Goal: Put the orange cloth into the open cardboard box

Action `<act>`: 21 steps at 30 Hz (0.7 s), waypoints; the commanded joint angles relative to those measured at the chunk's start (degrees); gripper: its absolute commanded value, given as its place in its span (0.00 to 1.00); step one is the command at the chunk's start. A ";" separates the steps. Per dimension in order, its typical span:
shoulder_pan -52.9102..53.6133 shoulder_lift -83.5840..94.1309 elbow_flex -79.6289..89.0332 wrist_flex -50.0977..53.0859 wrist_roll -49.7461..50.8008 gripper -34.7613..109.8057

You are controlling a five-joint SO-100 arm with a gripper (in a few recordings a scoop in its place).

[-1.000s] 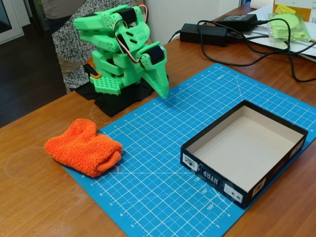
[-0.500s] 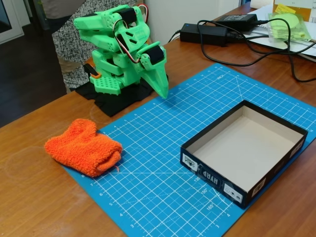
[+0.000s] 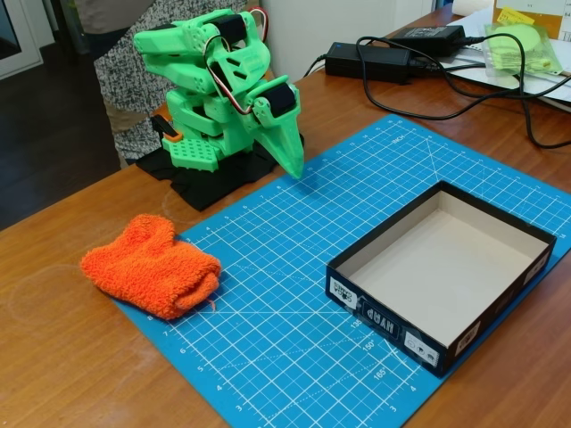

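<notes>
The orange cloth lies bunched at the left edge of the blue cutting mat, partly on the wooden table, with a loose thread at its near side. The open cardboard box, black outside and beige inside, sits empty on the right part of the mat. The green arm is folded up at the back left. Its gripper points down at the mat's far edge, fingers together with nothing held, well away from both cloth and box.
A blue gridded cutting mat covers the table's middle. Black power adapters and cables lie at the back right, beside a pale green pouch. A person stands behind the arm at the back left.
</notes>
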 commanded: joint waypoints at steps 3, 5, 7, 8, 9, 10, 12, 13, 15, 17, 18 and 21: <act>0.00 0.79 0.44 0.00 -2.46 0.24; 2.46 0.79 -0.53 -1.93 -3.25 0.27; 5.80 0.79 -3.43 -2.20 -5.80 0.27; 7.21 0.79 -5.01 -1.67 -6.59 0.27; 8.35 0.79 -6.33 -1.23 -7.38 0.27; 9.40 0.70 -7.56 -0.79 -8.53 0.27; 11.43 0.70 -10.37 0.79 -11.25 0.27; 12.48 0.70 -12.04 1.58 -12.74 0.27; 15.56 0.62 -15.12 2.37 -15.82 0.27; 18.19 0.62 -16.79 1.93 -18.02 0.29; 18.72 0.62 -16.79 1.76 -18.37 0.29; 17.75 0.62 -15.47 1.93 -19.34 0.32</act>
